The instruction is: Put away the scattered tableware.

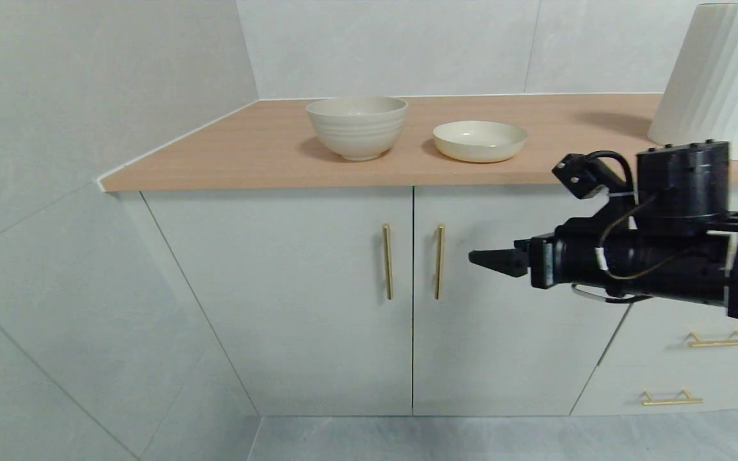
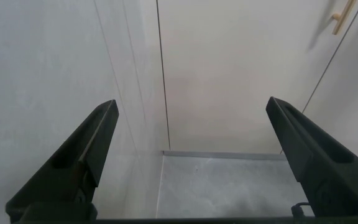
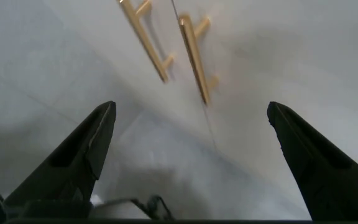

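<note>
Right gripper hung spread near a door handle; left gripper was spread too. I saw bowl and dish on the counter.

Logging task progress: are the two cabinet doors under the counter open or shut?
Shut. Both cabinet doors sit flush, with only a thin seam between their handles.

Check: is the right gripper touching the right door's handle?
Apart. The head view shows the right gripper still short of the handle, with a clear gap between its tip and the bar.
</note>
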Tool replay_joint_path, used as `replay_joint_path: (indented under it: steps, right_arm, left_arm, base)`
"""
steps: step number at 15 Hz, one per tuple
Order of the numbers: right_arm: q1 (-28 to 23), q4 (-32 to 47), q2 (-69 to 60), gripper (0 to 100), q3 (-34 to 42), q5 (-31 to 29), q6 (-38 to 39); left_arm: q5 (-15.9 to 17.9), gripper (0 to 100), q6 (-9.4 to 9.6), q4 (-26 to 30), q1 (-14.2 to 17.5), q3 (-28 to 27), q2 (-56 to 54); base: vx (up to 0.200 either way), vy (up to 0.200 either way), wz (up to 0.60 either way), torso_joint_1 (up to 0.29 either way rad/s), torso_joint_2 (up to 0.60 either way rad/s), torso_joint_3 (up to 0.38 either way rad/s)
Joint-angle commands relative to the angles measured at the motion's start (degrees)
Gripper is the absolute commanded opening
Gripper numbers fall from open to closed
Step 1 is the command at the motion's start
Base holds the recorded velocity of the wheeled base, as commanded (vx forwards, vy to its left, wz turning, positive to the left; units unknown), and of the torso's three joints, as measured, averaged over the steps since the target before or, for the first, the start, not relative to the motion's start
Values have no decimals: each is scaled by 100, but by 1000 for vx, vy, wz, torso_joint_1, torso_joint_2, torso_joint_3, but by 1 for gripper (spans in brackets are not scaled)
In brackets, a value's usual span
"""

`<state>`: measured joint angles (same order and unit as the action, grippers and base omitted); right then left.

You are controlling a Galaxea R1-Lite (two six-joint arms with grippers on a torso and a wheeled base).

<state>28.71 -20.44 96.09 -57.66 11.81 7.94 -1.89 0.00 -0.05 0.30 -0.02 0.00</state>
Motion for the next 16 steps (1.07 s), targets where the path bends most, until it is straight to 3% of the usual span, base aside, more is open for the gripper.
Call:
replay_joint_path:
  steps: [1, 5, 16]
  right_arm:
    - [126, -214, 1132, 100, -518, -4, 200]
    - [205, -1339, 1694, 100, -465, -74, 402]
    - [574, -2561, 2274, 100, -483, -91, 982]
  left_arm:
    - [-4, 100, 0, -4, 5, 2, 0]
    - [-4, 100, 0, -4, 5, 2, 0]
    - [-4, 100, 0, -4, 5, 2, 0]
  base:
    - [0, 0, 0, 0, 0, 0]
    - [0, 0, 0, 0, 0, 0]
    - [0, 0, 0, 0, 0, 0]
